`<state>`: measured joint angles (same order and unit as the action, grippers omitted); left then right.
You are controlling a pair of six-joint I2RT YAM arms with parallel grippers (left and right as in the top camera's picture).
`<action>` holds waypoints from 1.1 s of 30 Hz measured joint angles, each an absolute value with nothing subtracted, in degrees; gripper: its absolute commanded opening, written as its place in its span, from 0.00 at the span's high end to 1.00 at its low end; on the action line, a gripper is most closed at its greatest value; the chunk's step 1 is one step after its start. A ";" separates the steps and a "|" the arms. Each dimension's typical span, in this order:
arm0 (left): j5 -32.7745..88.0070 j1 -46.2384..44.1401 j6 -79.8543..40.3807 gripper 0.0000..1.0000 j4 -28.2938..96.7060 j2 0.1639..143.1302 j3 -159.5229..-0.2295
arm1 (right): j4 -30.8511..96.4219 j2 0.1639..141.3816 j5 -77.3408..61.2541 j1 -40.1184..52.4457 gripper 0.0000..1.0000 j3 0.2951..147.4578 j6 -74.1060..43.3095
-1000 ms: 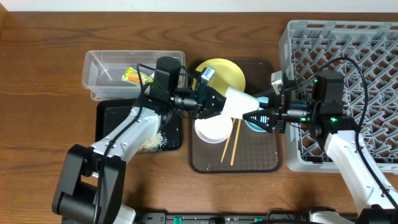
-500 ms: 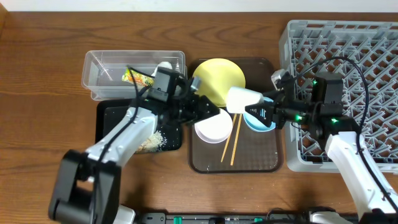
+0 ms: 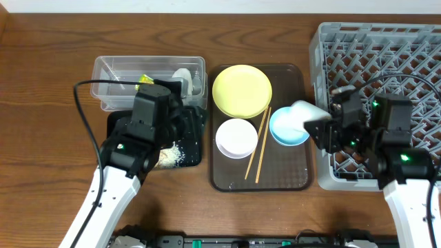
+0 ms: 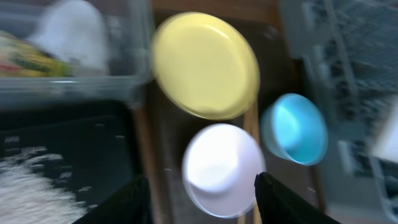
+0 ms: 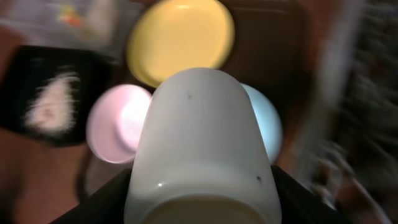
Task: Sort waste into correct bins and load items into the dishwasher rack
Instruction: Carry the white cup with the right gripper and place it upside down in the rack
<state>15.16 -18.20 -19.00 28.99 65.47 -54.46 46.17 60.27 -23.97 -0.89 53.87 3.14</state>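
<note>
My right gripper [image 3: 315,125] is shut on the small white cup [image 3: 302,112], which lies sideways above the blue bowl [image 3: 284,131], beside the left wall of the grey dishwasher rack [image 3: 386,48]. In the right wrist view the cup [image 5: 202,143] fills the space between both fingers. My left gripper [image 4: 202,202] is open and empty, hovering over the black tray [image 3: 118,127] near the rice scraps [image 3: 172,156]. The yellow plate [image 3: 241,90], white bowl [image 3: 236,138] and chopsticks [image 3: 258,148] rest on the brown tray. The clear tub [image 3: 114,86] holds the wrapper [image 3: 146,79] and paper wad [image 3: 183,77].
The dark brown serving tray [image 3: 289,176] lies between the bins and the rack. The rack's lattice base shows nothing in it where visible. Bare wooden table [image 3: 41,138] runs along the left and front.
The left gripper opened, let go of the cup and drew back left over the black tray. The right gripper carried the cup right, toward the rack.
</note>
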 measured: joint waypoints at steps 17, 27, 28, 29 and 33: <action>6.63 -18.20 -18.98 0.43 30.04 65.54 -54.46 | 58.67 56.18 -0.12 -12.40 0.99 57.80 -4.64; 6.42 -18.20 -18.98 0.43 30.09 65.54 -54.46 | 61.30 56.18 1.02 -24.56 0.99 57.80 -5.37; 6.42 -18.20 -18.98 0.43 30.09 65.54 -54.46 | 61.32 56.18 1.08 -25.41 0.99 57.80 -5.50; 6.42 -18.20 -18.98 0.43 30.09 65.54 -54.46 | 61.36 56.18 1.10 -25.91 0.99 57.82 -5.58; 6.42 -18.20 -18.98 0.43 30.20 65.54 -54.46 | 61.58 56.18 1.28 -27.00 0.99 57.80 -5.72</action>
